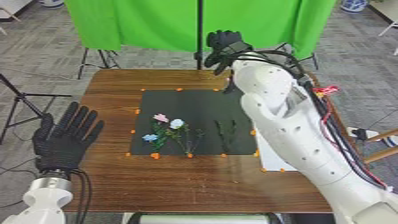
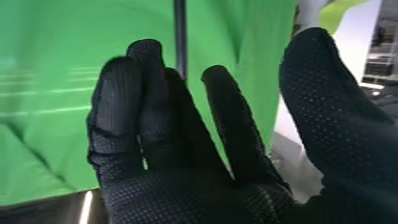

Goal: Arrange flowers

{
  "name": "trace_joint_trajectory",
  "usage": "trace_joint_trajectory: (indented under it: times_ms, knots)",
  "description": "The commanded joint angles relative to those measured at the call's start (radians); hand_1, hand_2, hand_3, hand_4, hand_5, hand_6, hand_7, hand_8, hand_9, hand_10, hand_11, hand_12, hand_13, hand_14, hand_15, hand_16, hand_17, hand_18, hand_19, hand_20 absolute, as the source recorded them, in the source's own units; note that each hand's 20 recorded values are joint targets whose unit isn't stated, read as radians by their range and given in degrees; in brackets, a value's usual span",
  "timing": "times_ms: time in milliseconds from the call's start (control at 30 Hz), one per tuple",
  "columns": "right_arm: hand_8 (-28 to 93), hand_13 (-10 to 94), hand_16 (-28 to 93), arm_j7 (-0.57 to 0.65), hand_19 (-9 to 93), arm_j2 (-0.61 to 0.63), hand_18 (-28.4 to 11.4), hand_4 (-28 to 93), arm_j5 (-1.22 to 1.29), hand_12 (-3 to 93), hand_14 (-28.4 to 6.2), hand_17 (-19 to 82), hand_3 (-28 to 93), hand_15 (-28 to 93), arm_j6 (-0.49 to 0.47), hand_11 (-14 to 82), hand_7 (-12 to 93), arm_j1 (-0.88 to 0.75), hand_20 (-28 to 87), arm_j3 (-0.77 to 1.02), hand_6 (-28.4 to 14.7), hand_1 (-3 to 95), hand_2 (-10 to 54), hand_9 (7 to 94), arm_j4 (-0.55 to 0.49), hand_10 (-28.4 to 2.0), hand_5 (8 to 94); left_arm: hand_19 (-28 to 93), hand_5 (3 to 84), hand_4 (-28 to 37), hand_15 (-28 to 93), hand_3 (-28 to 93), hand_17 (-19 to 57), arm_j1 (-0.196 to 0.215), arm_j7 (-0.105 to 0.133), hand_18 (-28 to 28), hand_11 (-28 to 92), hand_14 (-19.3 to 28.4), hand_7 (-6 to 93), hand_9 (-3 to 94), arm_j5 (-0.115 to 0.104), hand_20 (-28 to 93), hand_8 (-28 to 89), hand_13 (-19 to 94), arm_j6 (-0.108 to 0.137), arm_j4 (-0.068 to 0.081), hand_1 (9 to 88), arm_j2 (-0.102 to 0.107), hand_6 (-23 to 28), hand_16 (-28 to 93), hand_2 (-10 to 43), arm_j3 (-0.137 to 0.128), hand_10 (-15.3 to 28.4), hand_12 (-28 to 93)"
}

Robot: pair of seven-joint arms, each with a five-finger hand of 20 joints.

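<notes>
Where one black mat [image 1: 191, 107] lies on the table [image 1: 200, 187], three flowers rest near its left side: one pink [image 1: 161, 118], one white [image 1: 177, 123], one blue [image 1: 150, 137], their green stems running toward the near edge. Right of them on the mat lie two dark green sprigs [image 1: 224, 140]. Orange dots line the mat, too small to count surely. One white sheet [image 1: 274, 159] is just beside it, partly behind the right arm. That arm stretches forward, its hand, the right hand [image 1: 227, 42], raised by the table's far edge; in the right wrist view the right hand [image 2: 200, 200] has straight fingers, slightly parted, the thumb well apart. At the table's left edge, the left hand [image 1: 64, 145] points forward, fingers straight and spread.
</notes>
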Motion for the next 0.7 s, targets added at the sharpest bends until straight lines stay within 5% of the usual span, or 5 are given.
trace_joint_trajectory:
  times_ms: [33,367,500,600,700]
  knots:
    - [-8,42,16,0.099,78,0.266,-26.0,-28,0.036,17.6,-20.6,29,75,46,-0.033,12.5,13,-0.123,26,0.104,-10.1,41.2,-9.5,43.8,-0.029,-23.9,46.5,31,44.0,-28.3,32,70,-5.0,0.027,-0.005,15.6,14,15.8,10.6,38.7,0.006,16,-7,29,-0.005,0.002,24.6,-0.013,8.4,-2,13.4,-0.011,14.9,14]
    - [-9,42,15,0.179,77,0.285,-25.7,-28,0.072,16.8,-20.5,28,76,44,-0.111,11.7,13,-0.193,25,0.254,-9.5,41.5,-9.5,43.3,0.066,-22.7,45.7,30,43.8,-28.3,32,71,-4.6,0.040,0.003,15.3,14,15.4,10.4,38.2,0.002,16,-7,29,-0.009,-0.001,24.7,-0.030,8.4,-2,13.2,-0.024,14.7,14]
    - [-9,41,16,0.016,78,0.256,-24.8,-28,0.022,17.3,-19.2,27,76,44,-0.133,12.5,15,-0.221,26,0.313,-8.9,42.3,-9.5,43.7,0.112,-21.4,46.7,30,43.8,-28.3,32,70,-4.5,0.044,0.007,15.3,14,15.5,10.5,38.1,0.004,16,-7,29,-0.011,0.002,24.8,-0.032,8.5,-2,13.3,-0.022,14.7,14]
    - [-11,38,17,-0.147,76,0.243,-22.7,-28,-0.099,17.2,-17.1,25,79,42,-0.135,13.6,19,-0.241,29,0.343,-7.0,44.4,-9.5,41.0,0.140,-19.1,44.1,30,43.8,-28.3,32,70,-4.5,0.038,0.044,15.3,15,15.5,10.7,38.2,0.003,16,-7,29,-0.002,0.008,24.9,-0.030,8.3,-2,13.3,-0.003,14.6,14]
    - [-12,38,17,-0.198,76,0.234,-21.8,-28,-0.141,17.3,-15.2,24,81,42,-0.124,15.1,23,-0.263,31,0.349,-5.2,45.8,-9.5,40.3,0.141,-17.3,43.2,30,43.8,-28.3,32,71,-4.3,0.041,0.035,15.2,15,15.1,11.3,38.3,-0.002,16,-7,29,-0.004,0.007,25.0,-0.033,8.0,-2,13.4,-0.003,14.4,14]
